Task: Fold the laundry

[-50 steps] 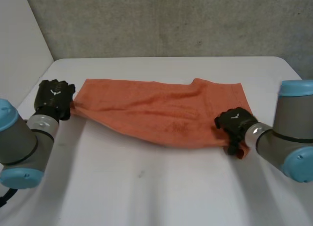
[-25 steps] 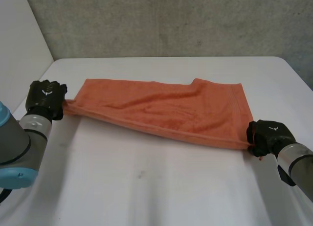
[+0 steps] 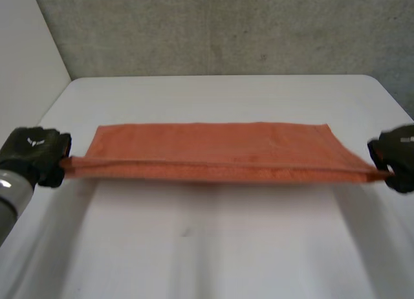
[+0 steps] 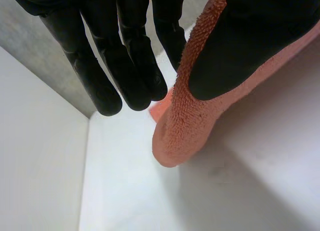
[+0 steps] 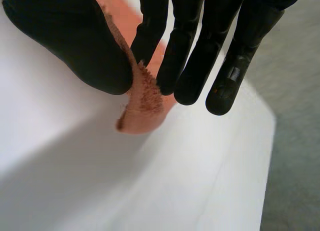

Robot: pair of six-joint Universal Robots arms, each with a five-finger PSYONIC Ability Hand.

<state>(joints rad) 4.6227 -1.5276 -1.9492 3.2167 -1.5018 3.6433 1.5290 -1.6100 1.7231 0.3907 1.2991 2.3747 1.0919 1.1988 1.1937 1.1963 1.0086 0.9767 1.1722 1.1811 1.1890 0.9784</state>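
Left fingers [image 4: 95,81]: straight, set against the thumb, with a corner of the orange terry towel [image 3: 207,150] nipped between them
Right fingers [image 5: 227,86]: straight and close together, the thumb facing them, and the towel's other near corner pinched in the gap
Left hand [image 3: 32,155]: black, at the towel's left end, level with its near edge
Right hand [image 3: 398,158]: black, at the towel's right end, level with the same edge
Towel between the hands: stretched straight from one hand to the other as a long, narrow band, doubled lengthwise, with a seam line running close to the near edge
Towel and table: the near edge is lifted and throws a shadow on the white table [image 3: 213,260] below it; whether the far edge rests on the surface cannot be told
Place on table: across the middle, well back from the front edge
Surroundings: a grey concrete wall [image 3: 226,27] behind the table, a white panel [image 3: 26,66] at its left side
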